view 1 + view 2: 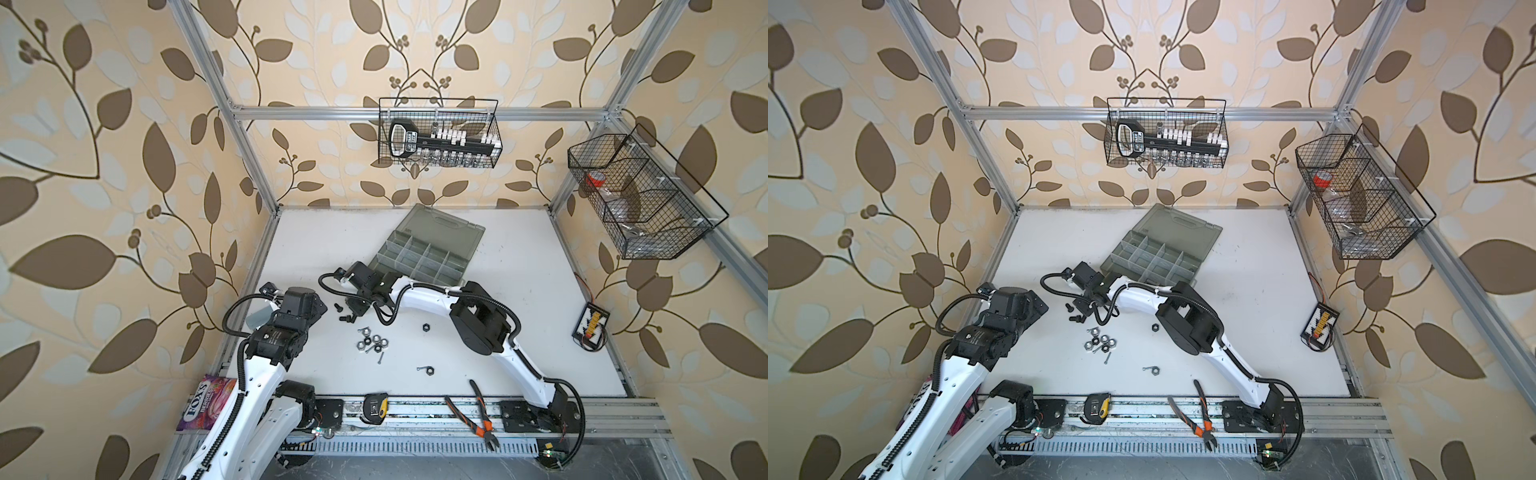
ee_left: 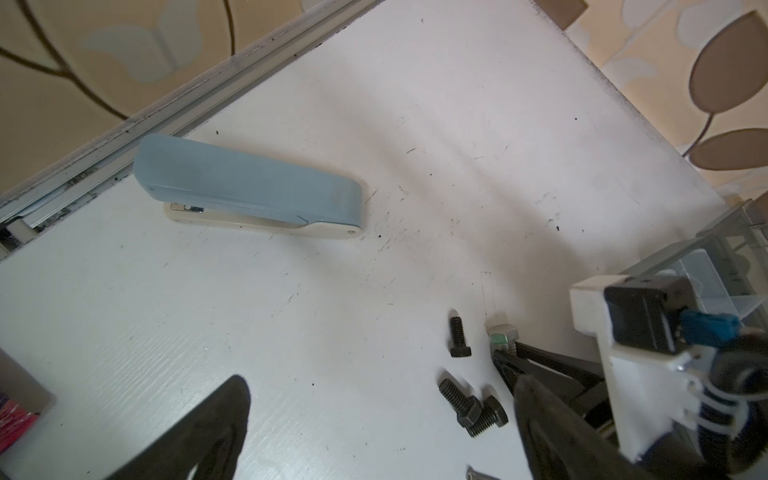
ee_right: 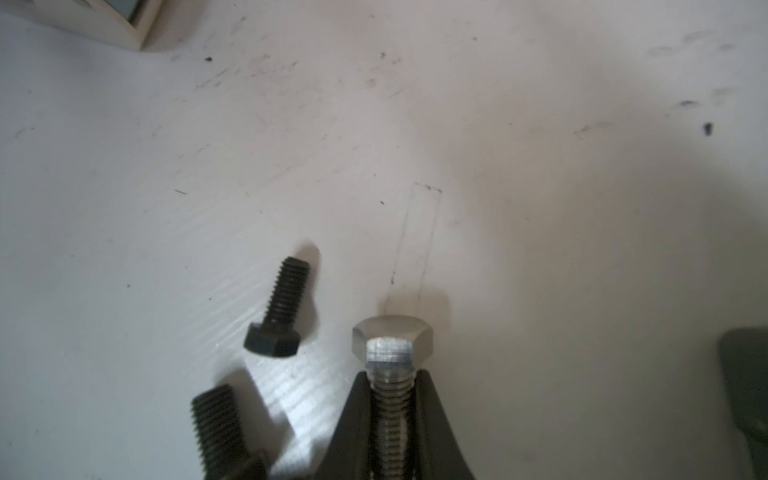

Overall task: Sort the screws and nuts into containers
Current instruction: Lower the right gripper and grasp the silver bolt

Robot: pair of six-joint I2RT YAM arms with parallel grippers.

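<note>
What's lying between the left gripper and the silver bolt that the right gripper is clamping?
Three black bolts on the table: two touching, one alone nearest the silver bolt. The left wrist view shows it.

White arm shells (image 1: 419,297), black joint housings (image 1: 478,328), ribbed black cables (image 1: 227,426) — dark tapered jaws, perhaps matte plastic.

1. In both top views I can't see the right gripper (image 3: 392,372) tips or the silver bolt (image 3: 392,345); its own wrist covers them.
2. On the right wrist view the bolt's thread end and a black bolt (image 3: 220,428) run off the edge.
3. The left fingers (image 2: 199,436) are a dark blur, cut off.
4. The left arm (image 1: 257,374) hides most of the stapler (image 1: 254,318).
5. The nuts (image 1: 372,341) are too small for me to count.
6. The right arm (image 1: 424,297) covers the organiser's (image 1: 442,228) near corner.
</note>
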